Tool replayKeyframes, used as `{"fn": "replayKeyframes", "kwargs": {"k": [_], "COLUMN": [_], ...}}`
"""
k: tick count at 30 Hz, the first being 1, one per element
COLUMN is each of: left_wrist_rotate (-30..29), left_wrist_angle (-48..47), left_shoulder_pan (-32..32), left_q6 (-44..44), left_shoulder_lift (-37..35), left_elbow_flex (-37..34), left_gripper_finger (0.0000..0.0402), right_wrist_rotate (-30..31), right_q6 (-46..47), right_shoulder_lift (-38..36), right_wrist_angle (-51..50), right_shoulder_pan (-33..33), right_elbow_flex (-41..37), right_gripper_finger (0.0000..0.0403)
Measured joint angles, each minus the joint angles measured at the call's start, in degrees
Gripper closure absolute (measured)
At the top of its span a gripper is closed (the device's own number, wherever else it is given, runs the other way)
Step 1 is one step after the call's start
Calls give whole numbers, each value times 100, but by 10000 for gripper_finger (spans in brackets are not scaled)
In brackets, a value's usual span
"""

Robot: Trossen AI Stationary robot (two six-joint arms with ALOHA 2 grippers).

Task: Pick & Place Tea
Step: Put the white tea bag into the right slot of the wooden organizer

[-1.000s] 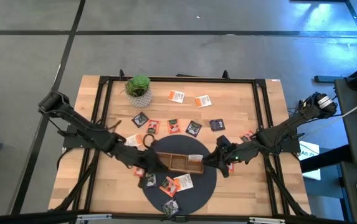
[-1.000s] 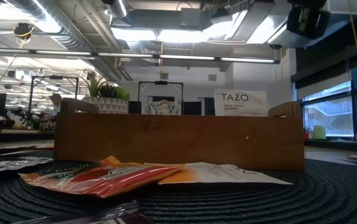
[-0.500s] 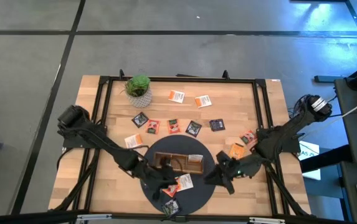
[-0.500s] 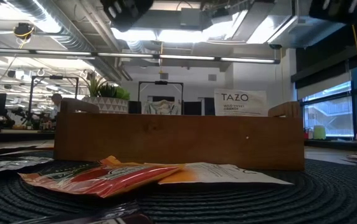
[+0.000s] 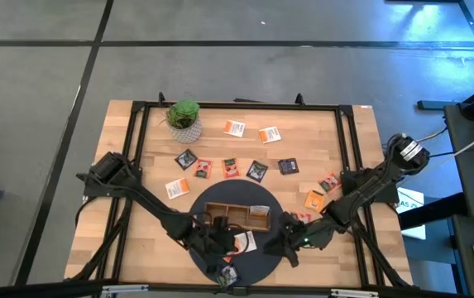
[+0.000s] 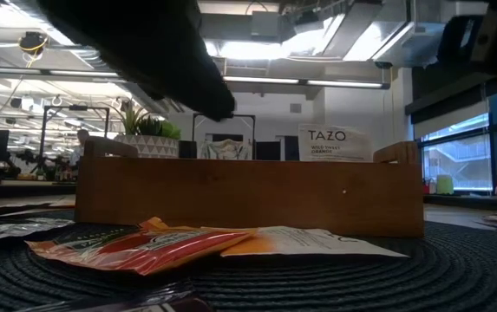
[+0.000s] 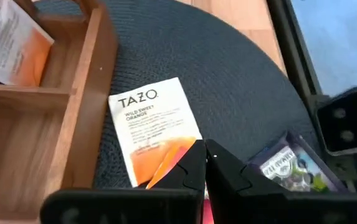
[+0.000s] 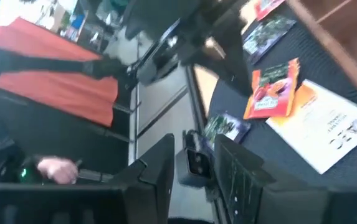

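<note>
Both arms have drawn back toward the lower edge of the frame since the earlier pictures, clearing the wooden tray [image 5: 237, 216] on the dark round mat [image 5: 271, 246]. Left gripper [image 5: 220, 245], low centre in the high view, has its fingers pressed shut and empty over a white-orange tea packet [image 7: 152, 128] lying just beside the tray's wall. Right gripper [image 5: 290, 247], lower right of the mat near its rim, stands part open, holding nothing. More tea packets [image 5: 231, 168] lie scattered across the bare table [image 5: 319, 132] above the tray, well apart.
</note>
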Motion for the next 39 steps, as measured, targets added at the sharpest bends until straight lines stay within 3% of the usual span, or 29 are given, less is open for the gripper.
{"fn": "replayKeyframes", "kwargs": {"k": [3,10,14,20,23,33,39], "left_wrist_rotate": [-26,-288,-404,-546,-630,-622,-641], "left_wrist_angle": [21,12,62,146,117,-70,-90], "left_shoulder_pan": [-15,-22,-8,17,17,22,22], "left_q6": [-35,-157,-191,-205,-231,-343,-457], "left_shoulder_lift": [118,296,387,493,504,504,553], "left_elbow_flex": [-4,-4,-8,-7,-9,-9,-7], "left_gripper_finger": [399,399,399,400,399,400,400], "right_wrist_rotate": [27,19,-56,-144,106,836,843], "right_q6": [129,254,415,297,549,1414,1668], "right_shoulder_lift": [148,475,556,636,640,1015,1700], "right_wrist_angle": [24,20,106,185,45,-3526,-3946], "right_shoulder_pan": [0,4,11,69,21,13,11], "right_elbow_flex": [49,358,612,925,1007,2468,3099], "right_gripper_finger": [257,153,120,111,114,115,115]}}
